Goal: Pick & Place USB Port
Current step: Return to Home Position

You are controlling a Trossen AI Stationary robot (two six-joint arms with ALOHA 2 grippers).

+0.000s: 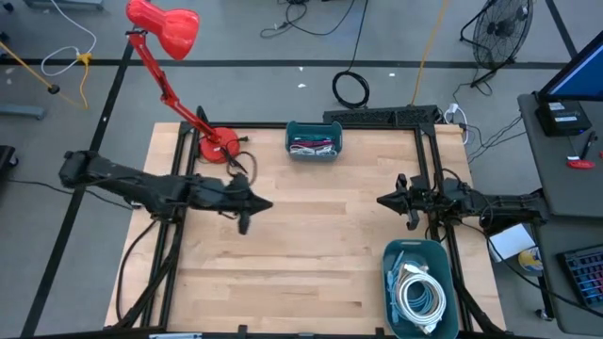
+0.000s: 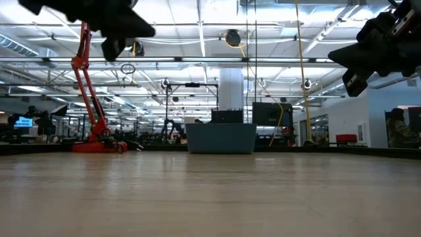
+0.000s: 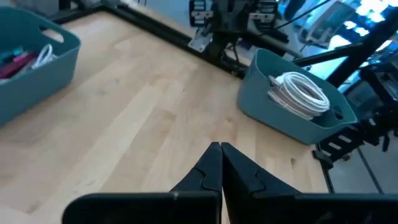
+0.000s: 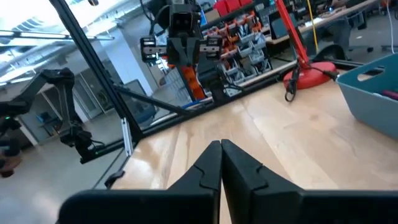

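My left gripper (image 1: 268, 204) (image 3: 220, 147) hangs shut and empty above the bare wood at the table's left middle, pointing toward the right edge. My right gripper (image 1: 382, 200) (image 4: 220, 144) stays shut and empty at the right side, pointing left. A teal bin (image 1: 314, 139) (image 3: 31, 59) stands at the far edge, with red and white cables in it. A second teal bin (image 1: 417, 287) (image 3: 298, 99) at the near right holds a coil of white cable (image 3: 303, 92). The USB port itself is hidden or out of view.
A red desk lamp stands with its base (image 1: 219, 146) (image 4: 314, 74) at the far left corner, its arm leaning out past the table. Black frame rails (image 1: 429, 160) run along the left and right sides. Bare wood (image 1: 311, 245) lies between the arms.
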